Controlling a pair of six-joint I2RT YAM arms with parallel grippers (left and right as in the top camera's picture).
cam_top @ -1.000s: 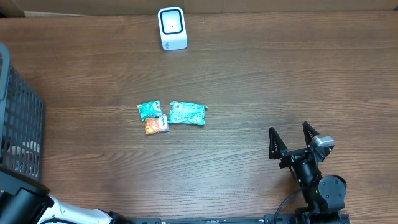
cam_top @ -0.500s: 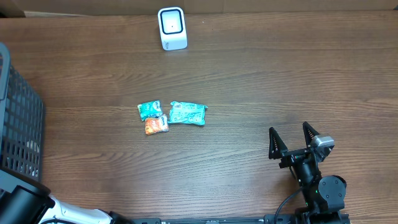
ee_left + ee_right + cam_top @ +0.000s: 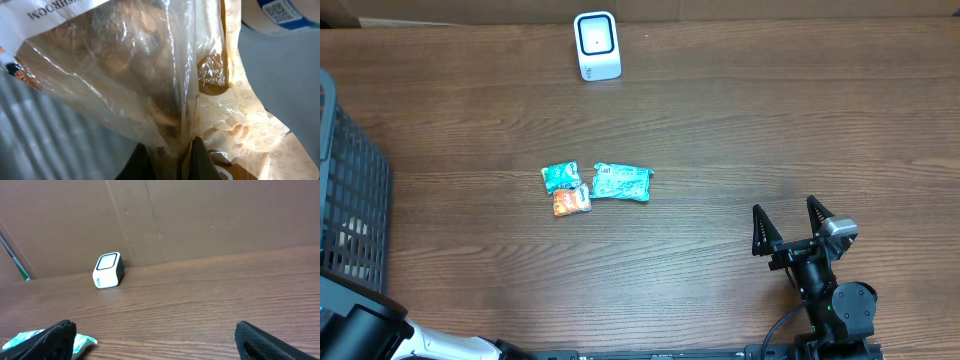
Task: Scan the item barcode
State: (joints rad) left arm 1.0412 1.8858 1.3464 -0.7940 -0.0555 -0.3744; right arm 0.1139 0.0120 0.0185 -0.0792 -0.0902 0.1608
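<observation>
In the left wrist view my left gripper is shut on a fold of a clear and tan plastic food bag, which fills most of that view. No barcode shows on the bag. The white scanner stands upright at the table's far edge, also seen in the right wrist view as the scanner. My right gripper rests at the front right, open and holding nothing, its fingers pointing toward the scanner.
A dark mesh basket stands at the left edge; its grey wall lies behind the bag. A labelled tub sits beside the bag. Two teal packets and an orange packet lie mid-table.
In the overhead view the left arm at the bottom left has shifted slightly. The packets, the scanner and the right arm have not moved.
</observation>
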